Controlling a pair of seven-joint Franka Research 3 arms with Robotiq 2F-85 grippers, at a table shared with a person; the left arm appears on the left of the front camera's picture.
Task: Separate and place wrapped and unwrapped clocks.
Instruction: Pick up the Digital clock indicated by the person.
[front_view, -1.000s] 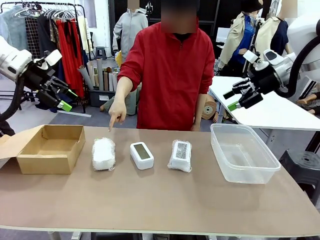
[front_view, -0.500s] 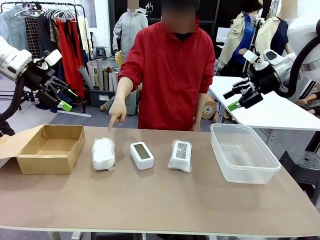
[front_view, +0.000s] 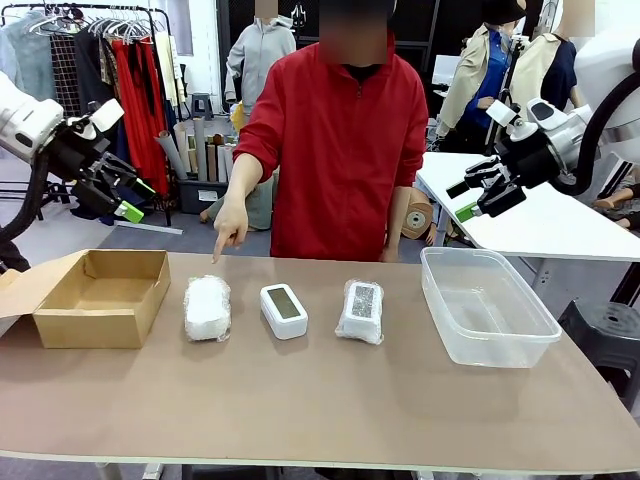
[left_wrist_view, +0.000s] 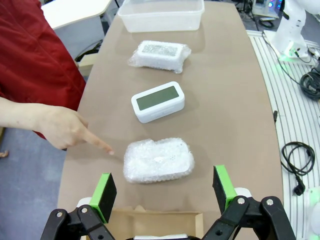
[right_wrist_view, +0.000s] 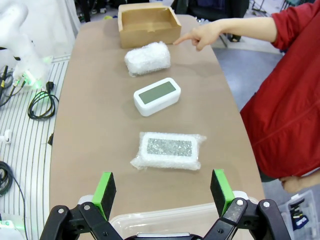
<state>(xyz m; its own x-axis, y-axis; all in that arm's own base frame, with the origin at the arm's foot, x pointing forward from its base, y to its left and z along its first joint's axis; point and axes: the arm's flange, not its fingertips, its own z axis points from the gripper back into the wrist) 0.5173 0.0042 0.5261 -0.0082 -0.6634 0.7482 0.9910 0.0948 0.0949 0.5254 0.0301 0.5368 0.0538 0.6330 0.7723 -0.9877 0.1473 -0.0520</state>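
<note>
Tools come nearest. The left tool and the right tool both hang high over the ends of the counter, jaws wide apart and holding nothing.

Below them three clocks lie in a row across the middle of the counter, each apart from its neighbour. They sit between a cardboard box on the robot's left and a clear plastic tub on its right. Next to the box is the left wrapped clock, a plump bundle of bubbly plastic. The bare clock is in the centre, grey screen up. The right wrapped clock lies nearest the tub, its wrap looser, with flaps at the ends.

All three look light and stiff-shelled, so weight is probably no trouble and slip is the likelier worry. The wrap should give a little under the pads and may slide over the shell inside. A firm pinch across the short width, midway along the body, looks safest, well away from the loose flaps. The bare clock is smooth, with rounded corners. It is probably best taken by its two long edges, pads low on the sides and off the screen.

Beyond the row a person's hand hovers at the far edge of the counter — forefinger aimed down toward the left wrapped clock, not touching it.
</note>
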